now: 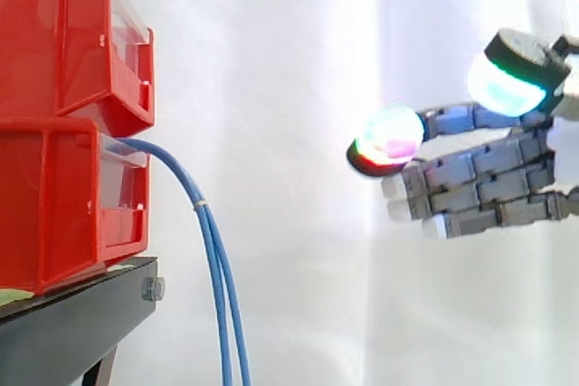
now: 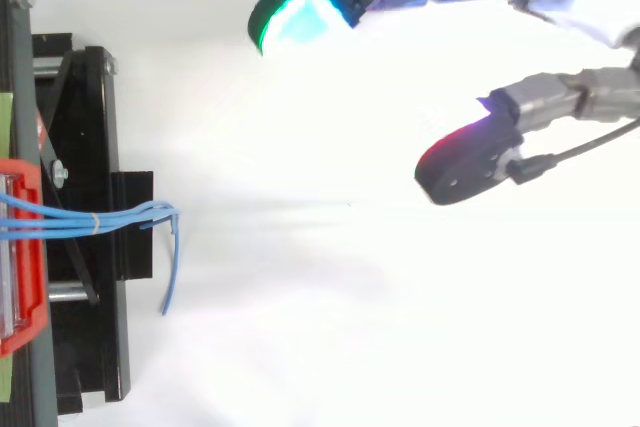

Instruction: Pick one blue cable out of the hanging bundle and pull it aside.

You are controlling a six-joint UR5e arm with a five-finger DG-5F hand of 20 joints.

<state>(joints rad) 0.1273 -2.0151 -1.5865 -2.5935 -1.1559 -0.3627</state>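
Blue thin cables [image 1: 220, 277] come out of the lower red plastic bin [image 1: 63, 196], bend over its front edge & hang toward 6 o'clock in the side view. A small pale band [image 1: 199, 205] cinches them just below the bend. In the top view the strands run together from the bin at 9 o'clock, then fan out past the band. One loose blue strand [image 2: 172, 267] strays toward 6 o'clock, a bit apart from the rest. The upper red plastic bin [image 1: 63, 33] is stacked on the lower one, both on a black metal stand [image 1: 81, 323], w/ a white curtain [image 1: 289, 61] behind.

The robot hand [image 1: 488, 187] sits at 3 o'clock in the side view, well apart from the bundle. It's spread wide, fingers nearly straight & pointing to 9 o'clock, one lifted clear above the others. It holds nothing. The magenta-green pad [image 1: 391, 140] leads; the cyan pad [image 1: 505, 86] is up at 2 o'clock from it.

Step in hand, as I judge it: approach, no contact yet. To do it well:
- Travel toward 9 o'clock & drop toward 7 o'clock, so the pads meet the cables below the band; above it they're tied together.
- Aim for the outlying strand, prob. easiest to isolate w/o catching neighbours.
- Keep the fingers apart until just one strand sits btwn them, then pinch lightly.
- Pull sideways slowly. Thin cable may slip on rounded pads, & a yank could drag the whole bundle from the bin.
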